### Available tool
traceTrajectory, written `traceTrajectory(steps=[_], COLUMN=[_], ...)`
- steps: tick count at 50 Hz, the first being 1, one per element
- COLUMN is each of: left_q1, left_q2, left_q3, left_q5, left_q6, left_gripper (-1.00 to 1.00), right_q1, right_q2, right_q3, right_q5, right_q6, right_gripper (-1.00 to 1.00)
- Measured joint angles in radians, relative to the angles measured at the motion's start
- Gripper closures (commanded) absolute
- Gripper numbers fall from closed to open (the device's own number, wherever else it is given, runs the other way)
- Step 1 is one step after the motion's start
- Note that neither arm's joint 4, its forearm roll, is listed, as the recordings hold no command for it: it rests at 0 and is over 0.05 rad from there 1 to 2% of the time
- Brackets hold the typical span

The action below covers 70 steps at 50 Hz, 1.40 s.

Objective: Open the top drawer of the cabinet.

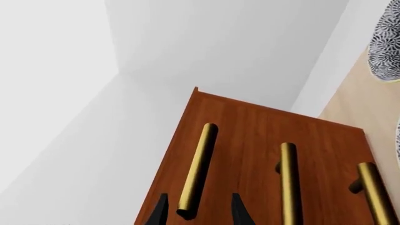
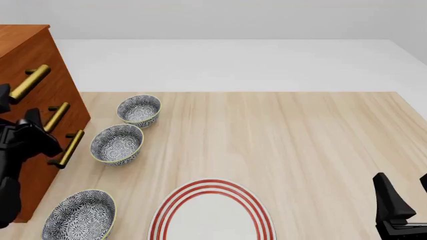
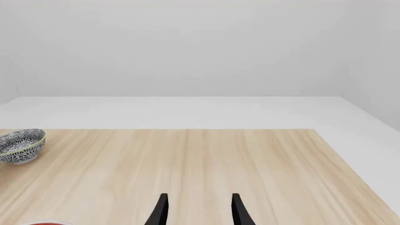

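At the far left edge of a pale wooden table (image 2: 300, 145), the reddish-brown cabinet (image 2: 30, 60) stands with its 3 brass bar handles facing the bowls. The top drawer (image 1: 181, 154) sits flush with the 2 drawers below it, its front level with theirs in the left wrist view. The left gripper (image 1: 197, 212) faces that drawer front with its 2 dark fingers spread apart, 1 on each side of the near end of the top handle (image 1: 198, 166); whether the fingertips touch the bar cannot be told, and nothing is clamped. In the front view the black left arm (image 2: 20, 145) covers part of the cabinet's lower front.

The right gripper (image 3: 197, 211) hangs over bare tabletop near the table's near right corner, fingers parted and holding nothing.

3 black-and-white patterned bowls (image 2: 117, 144) lie in a loose line beside the cabinet, well apart from a white plate with red rings (image 2: 212, 212) at the near edge.
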Motion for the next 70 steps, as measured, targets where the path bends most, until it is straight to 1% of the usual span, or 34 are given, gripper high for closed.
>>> traceTrajectory(steps=[23, 24, 53, 70], left_q1=[0.028, 0.028, -0.011, -0.039], left_q2=[0.009, 0.009, -0.020, -0.026], left_q3=[-0.019, -0.020, -0.011, -0.002], left_q5=[0.001, 0.001, -0.001, -0.001], left_q6=[0.000, 0.001, 0.079, 0.110], left_gripper=[-1.00, 1.00, 1.00, 1.00], right_q1=[0.000, 0.000, 0.000, 0.000], right_q2=[0.000, 0.000, 0.000, 0.000], right_q3=[0.000, 0.000, 0.000, 0.000], right_q5=[0.000, 0.000, 0.000, 0.000], right_q6=[0.000, 0.000, 0.000, 0.000], right_gripper=[-1.00, -1.00, -1.00, -1.00])
